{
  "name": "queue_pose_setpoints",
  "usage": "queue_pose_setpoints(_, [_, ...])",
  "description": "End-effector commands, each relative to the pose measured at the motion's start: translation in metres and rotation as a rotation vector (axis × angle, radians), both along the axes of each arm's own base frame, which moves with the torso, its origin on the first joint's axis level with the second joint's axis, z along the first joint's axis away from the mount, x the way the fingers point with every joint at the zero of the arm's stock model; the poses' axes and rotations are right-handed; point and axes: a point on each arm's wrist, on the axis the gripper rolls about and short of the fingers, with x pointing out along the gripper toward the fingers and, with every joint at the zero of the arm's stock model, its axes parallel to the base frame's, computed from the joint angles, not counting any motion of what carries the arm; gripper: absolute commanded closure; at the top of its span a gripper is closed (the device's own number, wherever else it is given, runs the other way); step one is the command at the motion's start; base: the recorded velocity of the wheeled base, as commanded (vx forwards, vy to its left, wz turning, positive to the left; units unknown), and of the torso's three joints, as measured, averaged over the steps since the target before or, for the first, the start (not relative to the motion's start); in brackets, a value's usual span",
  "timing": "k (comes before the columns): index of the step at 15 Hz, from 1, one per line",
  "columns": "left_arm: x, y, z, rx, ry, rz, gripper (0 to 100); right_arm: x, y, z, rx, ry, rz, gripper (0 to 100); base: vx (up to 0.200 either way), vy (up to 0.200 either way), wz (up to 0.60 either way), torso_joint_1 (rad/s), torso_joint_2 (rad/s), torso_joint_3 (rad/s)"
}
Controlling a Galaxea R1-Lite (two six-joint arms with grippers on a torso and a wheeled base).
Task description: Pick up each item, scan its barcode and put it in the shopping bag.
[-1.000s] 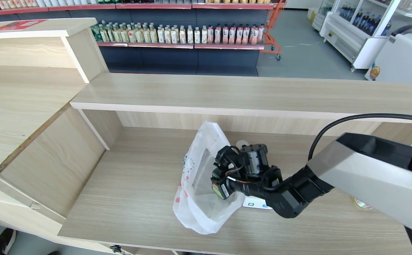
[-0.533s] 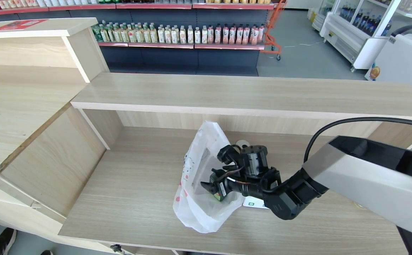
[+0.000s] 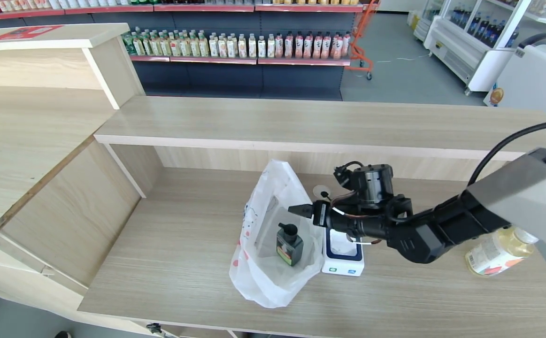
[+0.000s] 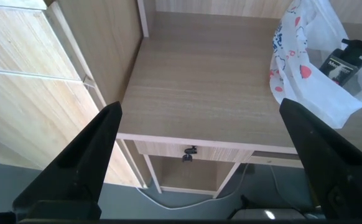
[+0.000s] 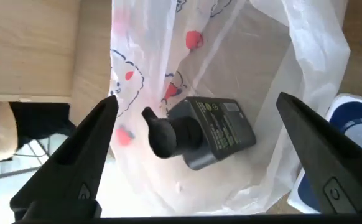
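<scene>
Right gripper (image 3: 301, 210): fingers spread wide with nothing between them. I see it hanging above the open mouth of the bag, on the scanner side.
Left gripper (image 4: 201, 111): fingers also wide apart and empty. From its wrist camera I look down past them at the near left part of the counter, well apart from the bag.
Pump bottle (image 3: 289, 244): dark, with a black pump head. It sits inside the bag, leaning, and touches neither gripper. My right wrist camera looks down on it (image 5: 215, 130) at a slant.
Shopping bag (image 3: 254, 263): thin white plastic with red prints, standing open near the middle of the counter.
Scanner (image 3: 343, 256): white box with a blue top, just beside the bag on its right.
Yellow bottle (image 3: 500, 251): standing upright at the right end of the counter, partly hidden behind my right arm.
Disc (image 3: 321, 191): small, round and pale, flat on the counter behind the bag.
Counter (image 3: 183, 244): light wood grain, with a raised ledge along the far side.
</scene>
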Motion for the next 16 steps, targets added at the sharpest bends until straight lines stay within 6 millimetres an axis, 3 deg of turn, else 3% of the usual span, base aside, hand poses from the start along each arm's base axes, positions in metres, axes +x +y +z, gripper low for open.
queue_pose_setpoints(1, [0.0, 0.0, 0.0, -0.001, 0.0, 0.0, 0, -0.016, -0.033, 0.052, 0.116, 0.042, -0.053, 0, 0.0, 0.0, 0.0, 0.0, 0.0, 0.0])
queue_pose_setpoints(4, [0.0, 0.0, 0.0, -0.001, 0.0, 0.0, 0, -0.037, -0.07, 0.066, 0.057, -0.001, -0.066, 0, 0.0, 0.0, 0.0, 0.0, 0.0, 0.0])
queue_pose_setpoints(5, [0.0, 0.0, 0.0, -0.001, 0.0, 0.0, 0, -0.051, -0.099, 0.068, -0.098, -0.12, -0.059, 0, 0.0, 0.0, 0.0, 0.0, 0.0, 0.0])
queue_pose_setpoints(7, [0.0, 0.0, 0.0, -0.001, 0.0, 0.0, 0, -0.08, -0.123, 0.072, -0.256, -0.19, -0.045, 0, 0.0, 0.0, 0.0, 0.0, 0.0, 0.0])
queue_pose_setpoints(10, [0.0, 0.0, 0.0, -0.001, 0.0, 0.0, 0, -0.121, -0.143, 0.078, -0.446, -0.263, -0.103, 0, 0.0, 0.0, 0.0, 0.0, 0.0, 0.0])
queue_pose_setpoints(12, [0.0, 0.0, 0.0, -0.001, 0.0, 0.0, 0, -0.129, -0.155, 0.08, -0.53, -0.286, -0.173, 0, 0.0, 0.0, 0.0, 0.0, 0.0, 0.0])
queue_pose_setpoints(16, [0.0, 0.0, 0.0, -0.001, 0.0, 0.0, 0, -0.148, -0.173, 0.088, -0.536, -0.307, -0.262, 0, 0.0, 0.0, 0.0, 0.0, 0.0, 0.0])
